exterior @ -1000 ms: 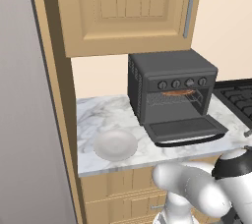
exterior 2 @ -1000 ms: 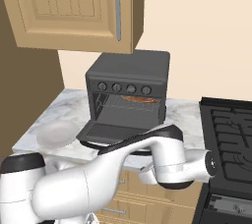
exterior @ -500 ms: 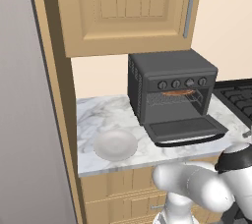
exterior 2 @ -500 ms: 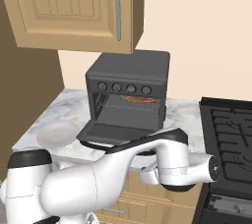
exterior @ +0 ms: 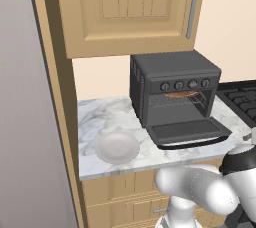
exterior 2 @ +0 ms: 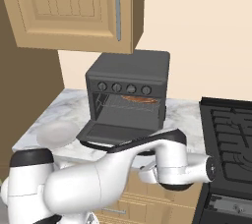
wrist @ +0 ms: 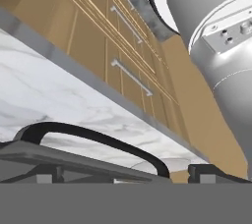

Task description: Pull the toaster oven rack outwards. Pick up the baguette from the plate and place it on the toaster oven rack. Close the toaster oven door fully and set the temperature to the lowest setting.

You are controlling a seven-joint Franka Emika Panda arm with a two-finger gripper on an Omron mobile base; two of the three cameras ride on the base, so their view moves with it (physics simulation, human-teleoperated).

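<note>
- The toaster oven (exterior: pixel 172 92) sat on the marble counter (exterior: pixel 100 117), and I used it as my landmark for everything else.
- The baguette (exterior: pixel 181 94) was already inside the toaster oven, lying on the toaster oven rack (exterior: pixel 176 101) just below the row of knobs; the right base view showed it there too (exterior 2: pixel 139 99).
- The plate (exterior: pixel 117 147) stood bare on the counter to the left of the toaster oven and a little forward of it, so I judged the pick-and-place part finished.
- How far the rack stuck out I could not tell; it seemed to sit within the opening.
- The toaster oven door (exterior: pixel 189 131) lay dropped flat in front of the toaster oven, its bar handle (wrist: pixel 93 137) curving past the front edge, so closing it was not yet done.
- The gripper (wrist: pixel 123 174) was low, in front of the toaster oven and just off the right end of that handle, its fingers set wide apart and clasping nothing.
- From that position I took the step in hand to be lifting the door shut from below.
- What remained, as I read it: swing the door up fully, then turn the temperature knob to its lowest setting. Which of the four knobs that was I could not make out.
</note>
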